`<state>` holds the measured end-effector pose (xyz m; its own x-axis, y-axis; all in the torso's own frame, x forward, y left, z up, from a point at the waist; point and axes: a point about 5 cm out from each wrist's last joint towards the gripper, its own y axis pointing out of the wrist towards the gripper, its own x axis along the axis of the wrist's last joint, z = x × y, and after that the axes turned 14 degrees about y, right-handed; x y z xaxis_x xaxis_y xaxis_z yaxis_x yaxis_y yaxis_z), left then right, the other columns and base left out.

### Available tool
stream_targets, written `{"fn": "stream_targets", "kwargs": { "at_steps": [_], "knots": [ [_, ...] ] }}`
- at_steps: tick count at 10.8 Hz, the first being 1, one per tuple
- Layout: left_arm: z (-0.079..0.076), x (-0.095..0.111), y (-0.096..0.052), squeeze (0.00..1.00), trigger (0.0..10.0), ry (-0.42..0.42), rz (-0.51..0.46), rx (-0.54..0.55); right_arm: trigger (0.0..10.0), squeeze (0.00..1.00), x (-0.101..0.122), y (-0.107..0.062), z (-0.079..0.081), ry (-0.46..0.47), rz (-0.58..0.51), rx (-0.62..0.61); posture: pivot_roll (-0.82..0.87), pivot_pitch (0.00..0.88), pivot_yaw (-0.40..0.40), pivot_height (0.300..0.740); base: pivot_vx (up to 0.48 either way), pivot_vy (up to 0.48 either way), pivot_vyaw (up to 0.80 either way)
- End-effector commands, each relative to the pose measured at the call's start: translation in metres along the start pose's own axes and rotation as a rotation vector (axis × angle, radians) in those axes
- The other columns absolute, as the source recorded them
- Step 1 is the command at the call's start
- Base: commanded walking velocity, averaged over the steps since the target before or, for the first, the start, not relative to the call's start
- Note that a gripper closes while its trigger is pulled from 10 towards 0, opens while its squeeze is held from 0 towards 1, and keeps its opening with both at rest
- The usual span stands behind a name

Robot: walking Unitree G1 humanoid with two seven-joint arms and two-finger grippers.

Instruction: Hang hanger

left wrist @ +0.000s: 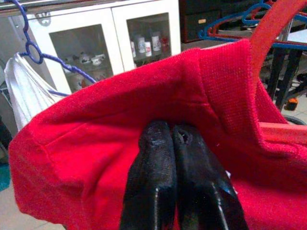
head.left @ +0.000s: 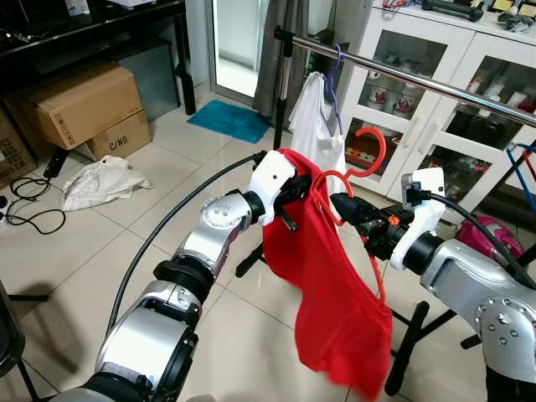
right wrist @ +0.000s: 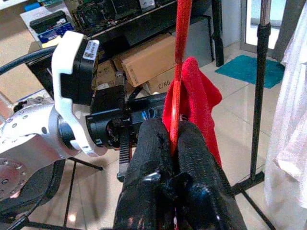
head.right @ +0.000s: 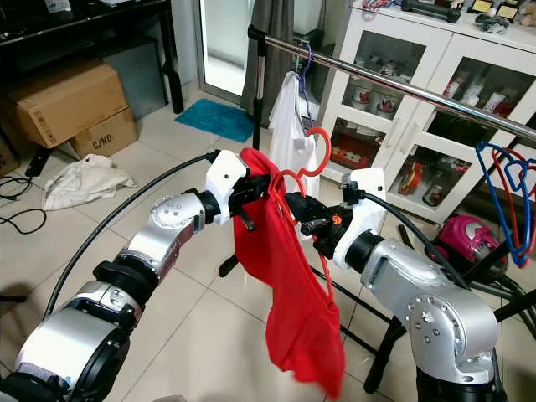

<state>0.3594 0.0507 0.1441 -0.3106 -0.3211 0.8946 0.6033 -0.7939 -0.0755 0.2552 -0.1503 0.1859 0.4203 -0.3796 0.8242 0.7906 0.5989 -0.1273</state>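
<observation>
Beyond both arms, a metal rail point(head.left: 435, 82) on a black stand, slanting across from the far left toward the right. Hung on it near its left end, a white garment point(head.left: 316, 126) on a blue hanger point(head.left: 334, 84); more blue hangers point(head.right: 507, 197) at the right. Behind, a white glass-door cabinet point(head.left: 419, 100). Far left on the tiled floor, cardboard boxes point(head.left: 79, 105), a crumpled white cloth point(head.left: 100, 182), a teal mat point(head.left: 228, 120).

Held below the rail and nearer: red hanger point(head.left: 368, 159) with a red garment point(head.left: 322, 285) draped downward. Left tool point(head.left: 289, 194) clamped shut on the garment's upper left edge. Right tool point(head.left: 345, 205) pinched shut on the hanger's wire just below the hook.
</observation>
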Motion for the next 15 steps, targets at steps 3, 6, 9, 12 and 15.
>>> {"fn": "stream_targets", "kwargs": {
  "at_steps": [3, 6, 9, 12, 15],
  "knots": [
    [0.001, 0.007, 0.006, 0.00, 0.0, 0.025, -0.018, -0.002, 0.0, 0.00, 0.008, -0.005, 0.005, -0.019, -0.028, 0.019, -0.04, 0.000, -0.064, 0.740, 0.000, 0.000, 0.00],
    [0.006, 0.008, 0.000, 0.00, 0.0, 0.025, -0.036, 0.060, 0.0, 0.00, 0.009, -0.005, 0.001, -0.011, -0.041, -0.006, -0.04, 0.000, -0.062, 0.740, 0.000, 0.000, 0.00],
    [0.001, 0.021, -0.029, 0.00, 0.0, 0.028, -0.137, 0.114, 0.0, 0.00, 0.013, -0.009, -0.019, -0.007, -0.065, -0.141, -0.03, 0.000, -0.062, 0.740, 0.000, 0.000, 0.00],
    [-0.015, 0.026, -0.046, 0.00, 0.0, 0.034, -0.121, 0.108, 0.0, 0.00, 0.016, -0.009, -0.027, -0.018, -0.064, -0.189, -0.02, 0.000, -0.069, 0.740, 0.000, 0.000, 0.00],
    [-0.036, 0.043, -0.018, 1.00, 10.0, -0.142, -0.171, 0.029, 4.6, 0.00, 0.018, -0.002, -0.023, -0.059, -0.057, -0.141, -0.02, 0.000, -0.067, 0.740, 0.000, 0.000, 0.00]
  ]
}}
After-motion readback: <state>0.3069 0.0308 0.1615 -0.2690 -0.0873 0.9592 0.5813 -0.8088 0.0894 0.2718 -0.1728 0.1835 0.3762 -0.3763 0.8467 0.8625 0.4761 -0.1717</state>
